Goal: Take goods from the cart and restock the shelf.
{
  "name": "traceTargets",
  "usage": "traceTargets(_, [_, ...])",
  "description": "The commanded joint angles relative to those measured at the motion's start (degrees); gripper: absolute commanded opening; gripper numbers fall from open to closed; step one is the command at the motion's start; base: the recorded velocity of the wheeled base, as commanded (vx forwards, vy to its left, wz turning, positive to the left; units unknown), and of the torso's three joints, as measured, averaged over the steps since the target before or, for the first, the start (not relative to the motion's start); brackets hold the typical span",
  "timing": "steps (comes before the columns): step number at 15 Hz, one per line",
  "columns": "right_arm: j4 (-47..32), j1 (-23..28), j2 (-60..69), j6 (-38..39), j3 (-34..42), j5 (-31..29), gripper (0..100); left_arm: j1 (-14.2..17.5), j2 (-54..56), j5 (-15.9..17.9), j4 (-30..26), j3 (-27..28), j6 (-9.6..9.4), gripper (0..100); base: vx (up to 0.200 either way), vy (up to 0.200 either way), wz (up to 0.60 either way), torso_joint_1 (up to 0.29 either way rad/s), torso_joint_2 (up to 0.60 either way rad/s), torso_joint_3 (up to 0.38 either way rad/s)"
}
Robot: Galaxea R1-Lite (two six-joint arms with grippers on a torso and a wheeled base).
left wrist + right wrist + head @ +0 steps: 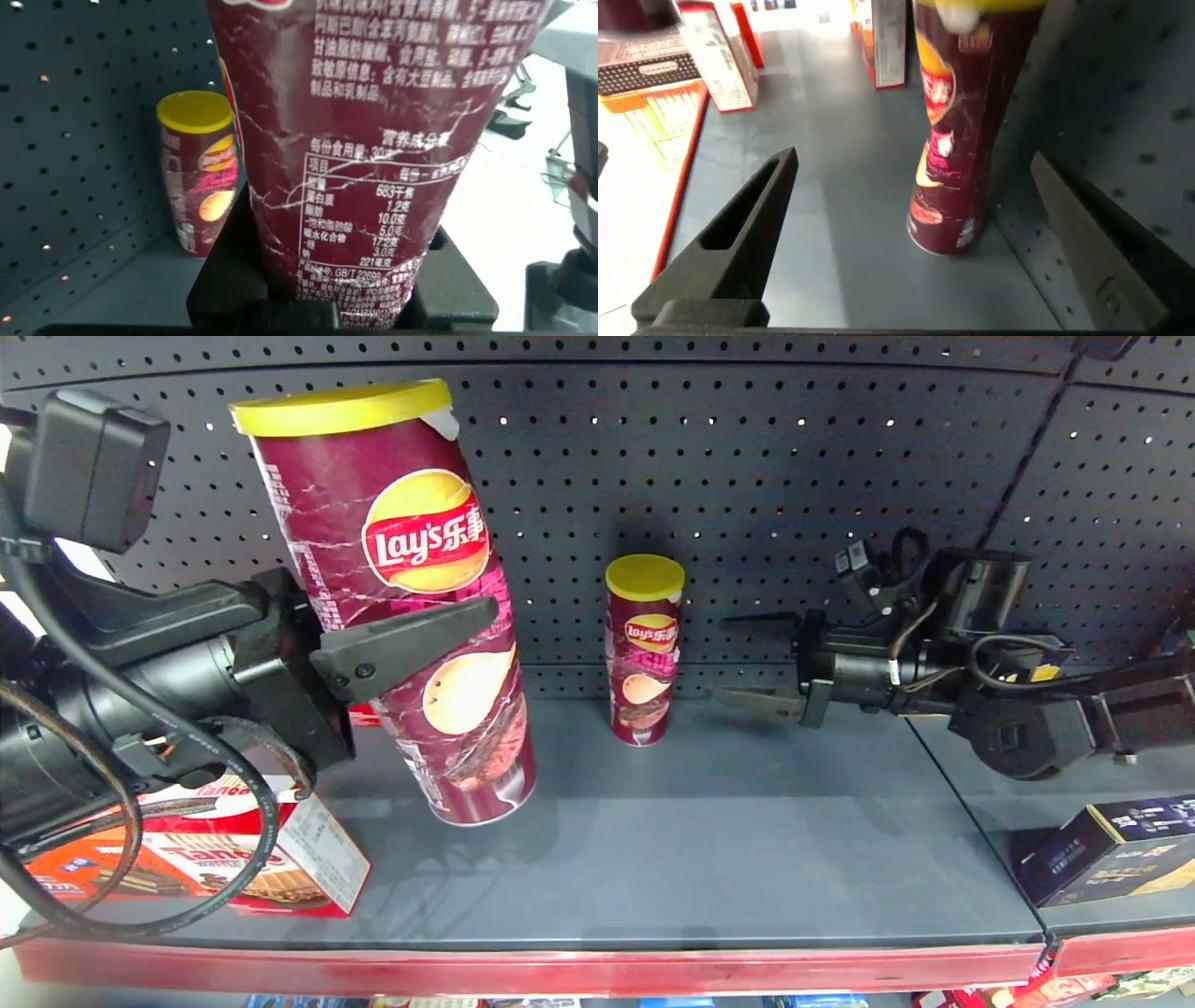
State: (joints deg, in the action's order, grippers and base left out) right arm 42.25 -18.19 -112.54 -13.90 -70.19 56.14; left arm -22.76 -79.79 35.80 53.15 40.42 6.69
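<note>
A tall maroon chip can (pixel 411 597) with a yellow lid is tilted, its base low over the grey shelf (pixel 709 859). My left gripper (pixel 439 635) is shut on its middle; in the left wrist view the held can (pixel 374 140) stands above the left gripper (pixel 336 299). A second, matching can (pixel 644 653) stands upright at the back of the shelf against the pegboard, also seen as the small can (pixel 201 173). My right gripper (pixel 719 656) hovers open just right of that can, holding nothing. In the right wrist view the standing can (pixel 957 140) sits beyond the open right gripper (pixel 913 159).
A red and orange wafer box (pixel 233 868) lies at the shelf's front left. A dark blue box (pixel 1111 859) rests on the neighbouring shelf at the right. More boxes (pixel 719 56) stand farther along. The pegboard wall (pixel 747 476) closes the back; a red strip (pixel 560 971) marks the front edge.
</note>
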Motion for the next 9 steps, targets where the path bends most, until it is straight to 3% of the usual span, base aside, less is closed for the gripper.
traceTargets(1, [0.1,-0.9,-5.1,0.1,-2.8,-0.1,100,0.2,-1.7,0.0,0.1,0.8,-0.01,0,0.0,0.0,0.0,0.0,0.0,0.0])
traceTargets(9, [0.3,-4.0,-11.5,0.4,-7.0,-0.6,100,0.5,-1.7,-0.1,0.2,0.5,0.07,0,0.0,0.0,0.0,0.0,0.0,0.0])
